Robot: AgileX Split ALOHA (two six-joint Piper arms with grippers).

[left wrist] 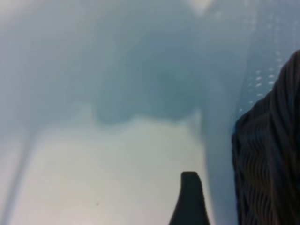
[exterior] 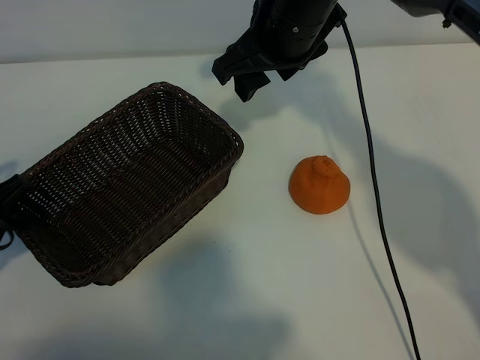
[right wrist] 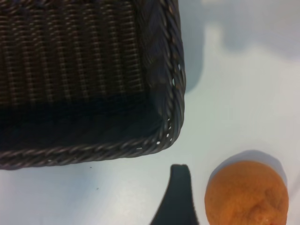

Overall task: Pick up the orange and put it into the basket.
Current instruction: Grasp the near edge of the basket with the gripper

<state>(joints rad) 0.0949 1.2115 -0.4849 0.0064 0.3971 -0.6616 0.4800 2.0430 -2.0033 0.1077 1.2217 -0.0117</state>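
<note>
The orange (exterior: 319,185) sat on the white table (exterior: 247,300), knob up, just beside the basket (exterior: 67,225) and outside it. My right gripper (exterior: 251,75) hung above, beyond the basket's corner, fingers apart and holding nothing. I judged the reach barely begun: next I needed to close my left gripper on the basket's rim, keeping the right one still. My left gripper (exterior: 7,202) was moving in at the basket's left end, jaws apart.

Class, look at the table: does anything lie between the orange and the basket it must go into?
Nothing visible does. The orange sits on bare table beside the basket, apart from its near corner; only the braided rim must be cleared.
</note>
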